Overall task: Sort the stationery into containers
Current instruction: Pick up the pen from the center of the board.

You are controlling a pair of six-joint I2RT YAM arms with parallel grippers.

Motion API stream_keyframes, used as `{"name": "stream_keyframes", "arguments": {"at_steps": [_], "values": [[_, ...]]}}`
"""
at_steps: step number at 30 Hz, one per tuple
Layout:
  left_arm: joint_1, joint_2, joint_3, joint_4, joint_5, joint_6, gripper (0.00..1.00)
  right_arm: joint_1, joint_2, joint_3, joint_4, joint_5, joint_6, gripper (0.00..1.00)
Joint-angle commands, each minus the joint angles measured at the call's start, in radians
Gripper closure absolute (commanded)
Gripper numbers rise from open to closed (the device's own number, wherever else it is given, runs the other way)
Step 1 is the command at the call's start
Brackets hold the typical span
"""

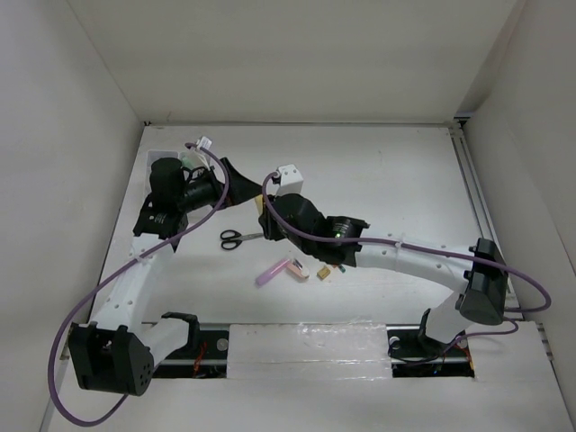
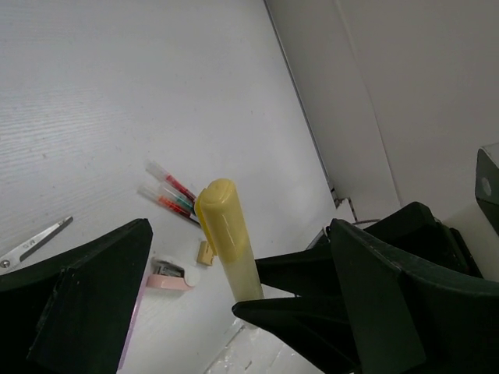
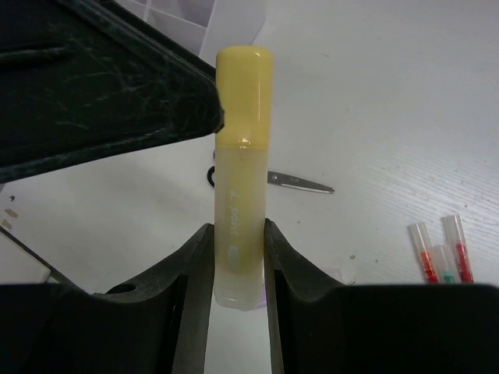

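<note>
My right pincer (image 3: 238, 234) gripped a yellow plastic highlighter (image 3: 243, 148) by its barrel, above the worktop's (image 1: 378, 180) middle. My left pincer (image 2: 240, 224) stood released around its cap. Handover, I judged: next close left, free right, then reach the white compartmented box (image 1: 160, 151) at the far-left corner.

The far and right parts of the desk (image 1: 387, 180) are lying bare, giving wide passage up to the walls (image 1: 54, 135). The right arm (image 1: 405, 256) is stretching across the middle, blocking the way in from the near right. The right pincer (image 3: 238, 234) is holding a yellow highlighter (image 3: 243, 101) upright inside the gap of the spread left pincer (image 2: 240, 234). Scissors (image 1: 241, 238), a pink highlighter (image 1: 277, 270) and small pieces (image 1: 321, 270) are cluttering the near middle, with pens (image 2: 170, 195) lying close by. The organizer (image 1: 160, 155) is occupying the far left corner, with the left arm (image 1: 135, 279) reaching over it.
</note>
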Motion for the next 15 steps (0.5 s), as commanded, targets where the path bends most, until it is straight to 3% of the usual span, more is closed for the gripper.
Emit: {"name": "stream_keyframes", "arguments": {"at_steps": [1,3,6,7,9,15], "values": [[-0.001,-0.009,-0.011,0.068,0.042,-0.011,0.06,0.025,-0.028,0.053,0.090,-0.004,-0.029,1.00],[-0.001,0.000,-0.011,0.068,0.042,-0.011,0.14,0.025,-0.028,0.053,0.104,-0.026,-0.038,1.00],[-0.001,0.000,-0.002,0.068,0.033,-0.011,0.34,0.025,-0.028,0.053,0.126,-0.054,-0.038,1.00],[-0.001,0.009,-0.002,0.068,0.033,-0.011,0.36,0.035,-0.040,0.053,0.136,-0.054,-0.038,1.00],[-0.001,0.021,-0.002,0.068,0.033,-0.011,0.52,0.035,-0.050,0.040,0.159,-0.063,-0.038,1.00],[-0.001,0.031,-0.011,0.114,0.081,-0.020,0.85,0.035,-0.050,0.040,0.169,-0.021,-0.038,1.00]]}}
